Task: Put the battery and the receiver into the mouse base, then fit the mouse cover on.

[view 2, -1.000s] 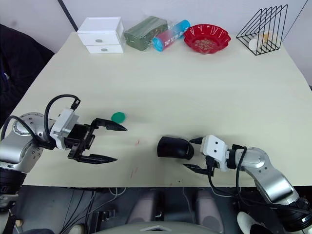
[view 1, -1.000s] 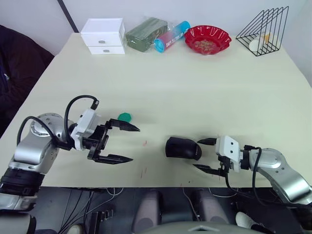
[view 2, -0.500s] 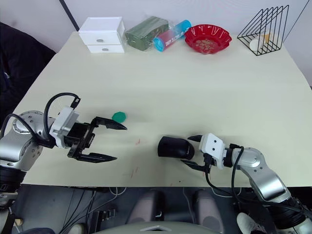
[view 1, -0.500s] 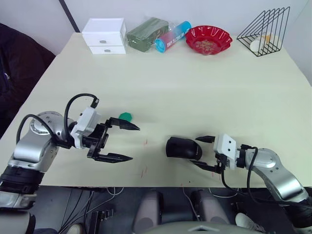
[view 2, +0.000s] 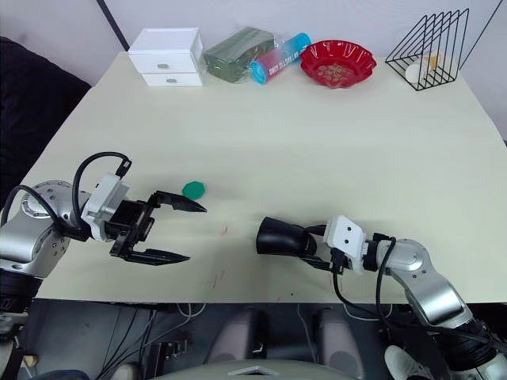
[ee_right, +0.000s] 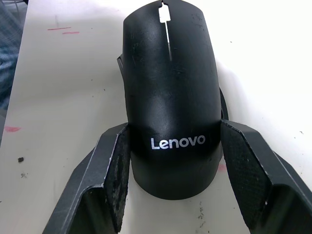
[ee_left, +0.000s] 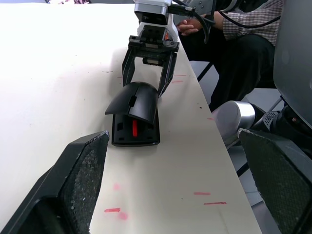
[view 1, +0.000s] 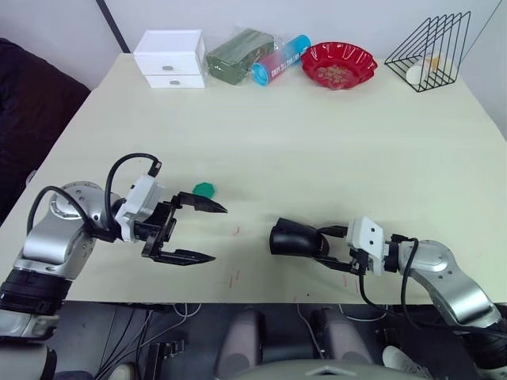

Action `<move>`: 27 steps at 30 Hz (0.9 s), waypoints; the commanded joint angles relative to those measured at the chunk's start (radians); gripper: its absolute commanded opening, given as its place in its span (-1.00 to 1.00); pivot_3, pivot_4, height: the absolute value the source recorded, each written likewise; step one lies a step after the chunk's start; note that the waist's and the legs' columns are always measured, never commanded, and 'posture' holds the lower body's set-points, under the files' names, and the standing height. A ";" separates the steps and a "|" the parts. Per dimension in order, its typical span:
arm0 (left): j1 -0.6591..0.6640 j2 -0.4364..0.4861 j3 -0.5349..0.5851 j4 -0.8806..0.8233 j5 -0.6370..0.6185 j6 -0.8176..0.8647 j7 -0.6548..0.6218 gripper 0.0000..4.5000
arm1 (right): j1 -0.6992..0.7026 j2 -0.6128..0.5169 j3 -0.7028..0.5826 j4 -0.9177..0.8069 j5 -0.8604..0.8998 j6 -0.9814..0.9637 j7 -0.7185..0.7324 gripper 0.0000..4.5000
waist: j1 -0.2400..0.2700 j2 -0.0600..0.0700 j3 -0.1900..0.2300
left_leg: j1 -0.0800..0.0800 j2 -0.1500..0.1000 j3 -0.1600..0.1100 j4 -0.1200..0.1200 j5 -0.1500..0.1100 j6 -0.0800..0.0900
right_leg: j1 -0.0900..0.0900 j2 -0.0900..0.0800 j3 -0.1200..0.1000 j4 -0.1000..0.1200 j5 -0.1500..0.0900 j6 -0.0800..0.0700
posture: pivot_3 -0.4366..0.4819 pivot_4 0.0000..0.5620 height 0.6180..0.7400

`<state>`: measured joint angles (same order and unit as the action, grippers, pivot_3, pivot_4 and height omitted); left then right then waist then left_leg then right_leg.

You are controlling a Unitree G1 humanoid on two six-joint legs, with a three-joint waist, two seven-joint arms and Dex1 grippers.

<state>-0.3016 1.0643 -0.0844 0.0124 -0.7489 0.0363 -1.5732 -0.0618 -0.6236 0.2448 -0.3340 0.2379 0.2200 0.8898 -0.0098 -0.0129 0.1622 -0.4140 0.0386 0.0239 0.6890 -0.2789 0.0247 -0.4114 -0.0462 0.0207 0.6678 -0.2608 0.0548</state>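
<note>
The mouse cover is sitting on top of the mouse base near the front edge of the table, and it is not lying flush: from the left wrist view the shell is tilting up at the end facing that camera, leaving a gap where a red part of the base is showing. The right gripper is closing around the rear of the mouse, its two black fingers standing on either side of the cover at the Lenovo lettering; they are looking to be at or very near its sides, though I cannot tell whether they are actually pressing. The left gripper is hanging well apart to the left with its fingers spread wide and nothing between them, just beside a small green round disc. The rest of what is inside the base is hidden under the cover. Along the far edge are lying a white drawer box, a red bowl and a black wire rack.
</note>
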 commanded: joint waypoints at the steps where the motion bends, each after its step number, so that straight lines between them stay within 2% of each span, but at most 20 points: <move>1: -0.010 0.020 0.012 -0.008 -0.017 -0.016 -0.041 1.00 | -0.006 -0.025 -0.038 -0.053 0.010 0.018 0.005 0.00 | 0.000 0.000 0.000 | 0.000 0.000 0.000 0.000 0.000 0.000 | 0.000 0.000 0.000 0.000 0.000 0.000 | -0.05 -0.47 1.00; 6: -0.012 0.018 0.010 -0.008 -0.016 -0.017 -0.041 1.00 | -0.052 -0.087 -0.058 -0.139 0.051 0.140 0.033 0.00 | 0.000 0.000 0.000 | 0.000 0.000 0.000 0.001 0.000 0.000 | 0.000 0.000 0.000 0.001 0.000 0.000 | -0.05 -0.47 1.00; 12: -0.018 0.006 0.004 -0.009 -0.010 -0.016 -0.041 1.00 | -0.190 -0.172 -0.013 -0.256 0.083 0.382 0.062 0.00 | -0.001 0.000 0.000 | 0.001 0.000 0.000 0.001 0.000 0.000 | 0.000 0.000 0.000 0.003 0.000 0.000 | -0.05 -0.47 1.00; 17: -0.020 -0.005 0.005 -0.011 -0.004 -0.015 -0.041 1.00 | -0.302 -0.191 0.022 -0.304 0.105 0.539 0.063 0.00 | -0.001 0.000 0.000 | 0.000 0.000 0.000 0.001 0.000 0.000 | -0.001 0.000 0.000 0.003 0.000 0.000 | -0.05 -0.47 1.00; 20: -0.010 -0.013 0.008 -0.015 0.001 -0.019 -0.041 1.00 | -0.428 -0.213 0.079 -0.333 0.090 0.642 0.075 0.00 | 0.000 0.000 0.000 | 0.000 0.000 0.000 0.002 0.000 0.000 | -0.001 0.000 0.001 0.003 0.000 0.000 | -0.05 -0.47 1.00; 24: -0.008 -0.017 0.012 -0.017 0.003 -0.017 -0.041 1.00 | -0.525 -0.243 0.142 -0.344 0.068 0.703 0.085 0.00 | -0.003 0.001 0.000 | 0.000 0.000 0.000 0.002 0.000 0.000 | -0.002 0.000 0.001 0.004 0.000 0.000 | -0.05 -0.47 1.00; 27: -0.007 -0.018 0.015 -0.016 0.005 -0.016 -0.041 1.00 | -0.637 -0.215 0.202 -0.345 0.059 0.835 0.042 0.00 | -0.003 0.001 0.000 | 0.000 0.000 -0.001 0.002 0.000 0.000 | -0.002 0.000 0.000 0.004 0.000 -0.001 | -0.05 -0.47 1.00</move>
<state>-0.3042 1.0421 -0.0883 0.0125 -0.7378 0.0325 -1.5741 -0.6624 -0.8473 0.4429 -0.6473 0.3030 1.0075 0.9483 -0.0129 -0.0122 0.1627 -0.4144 0.0385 0.0237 0.6911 -0.2788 0.0245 -0.4133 -0.0464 0.0211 0.6721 -0.2612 0.0542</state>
